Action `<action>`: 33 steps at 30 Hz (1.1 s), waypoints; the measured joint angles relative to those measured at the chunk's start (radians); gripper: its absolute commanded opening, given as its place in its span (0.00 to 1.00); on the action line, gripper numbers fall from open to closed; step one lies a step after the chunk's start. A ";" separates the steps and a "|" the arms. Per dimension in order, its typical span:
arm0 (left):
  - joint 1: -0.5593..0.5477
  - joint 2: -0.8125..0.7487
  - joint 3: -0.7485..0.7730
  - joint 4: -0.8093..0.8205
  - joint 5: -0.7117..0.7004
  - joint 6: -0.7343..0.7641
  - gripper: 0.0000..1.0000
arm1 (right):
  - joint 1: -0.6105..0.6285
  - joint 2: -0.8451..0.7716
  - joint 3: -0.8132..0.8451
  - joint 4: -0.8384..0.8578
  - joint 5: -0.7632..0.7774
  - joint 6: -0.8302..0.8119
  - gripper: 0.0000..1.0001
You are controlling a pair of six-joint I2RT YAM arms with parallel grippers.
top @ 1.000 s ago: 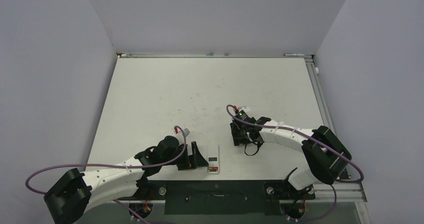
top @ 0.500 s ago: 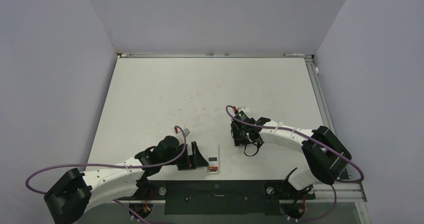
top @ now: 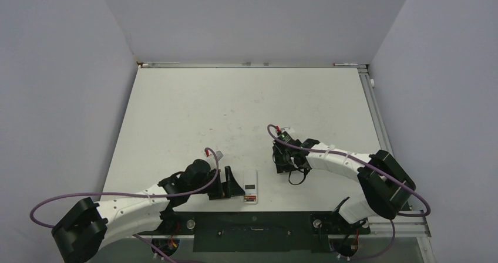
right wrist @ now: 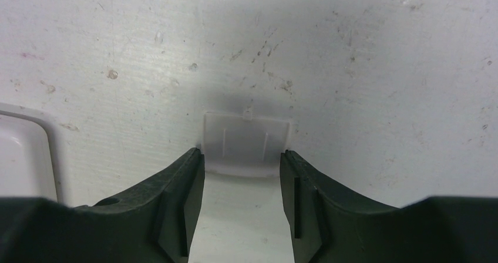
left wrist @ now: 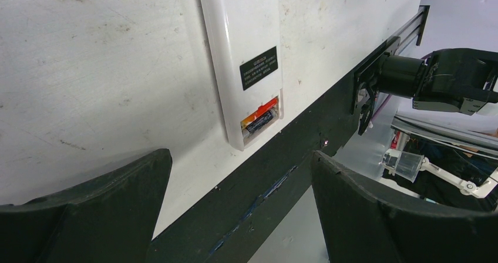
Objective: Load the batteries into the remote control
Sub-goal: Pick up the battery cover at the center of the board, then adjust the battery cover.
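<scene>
Starting at the near edge of the table (top: pixel 235 104): got the remote (left wrist: pixel 244 46) lying back-up, bay open at its near end, one battery (left wrist: pixel 258 122) seated inside. No telling from here about a second one. Left fingers (left wrist: pixel 106 210) parked just beside the remote, spread wide, holding nothing. Fine there, honestly, handy for steadying the remote later

Further out, a bit to the right: right fingers (right wrist: pixel 176 204) down at the table straddling a small translucent cover (right wrist: pixel 246 142), tips right at its two corners nearest the wrist. Can't tell whether truly pinching or just touching. Looks like the cover pick-up step, judging by the open bay. Tips for doing it well: go slow, squeeze evenly from both sides to avoid skidding the cover away, keep the tips low against the table, grab more than just the corners if possible, then lift straight up and check for slipping before heading over to the remote
</scene>
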 measured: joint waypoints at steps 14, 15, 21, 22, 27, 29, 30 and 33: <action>0.013 -0.023 0.028 -0.091 0.015 0.026 0.86 | 0.006 -0.179 -0.035 -0.057 -0.154 0.010 0.22; 0.014 -0.027 0.033 -0.102 0.021 0.032 0.86 | 0.006 -0.199 -0.040 -0.058 -0.180 0.003 0.21; 0.033 -0.088 0.086 -0.141 0.087 0.071 0.85 | 0.013 -0.300 -0.055 -0.035 -0.351 -0.024 0.21; 0.037 -0.103 0.098 -0.142 0.101 0.077 0.85 | 0.017 -0.317 -0.056 -0.027 -0.383 -0.028 0.21; 0.061 -0.157 0.150 -0.116 0.184 0.076 0.84 | 0.035 -0.377 -0.057 0.031 -0.523 -0.038 0.20; 0.071 -0.158 0.154 -0.078 0.219 0.054 0.82 | 0.051 -0.391 -0.060 0.056 -0.566 -0.043 0.20; 0.075 -0.156 0.154 -0.059 0.237 0.039 0.81 | 0.061 -0.395 -0.060 0.066 -0.583 -0.048 0.20; 0.083 -0.143 0.154 -0.004 0.286 -0.014 0.78 | 0.106 -0.400 -0.060 0.083 -0.616 -0.067 0.20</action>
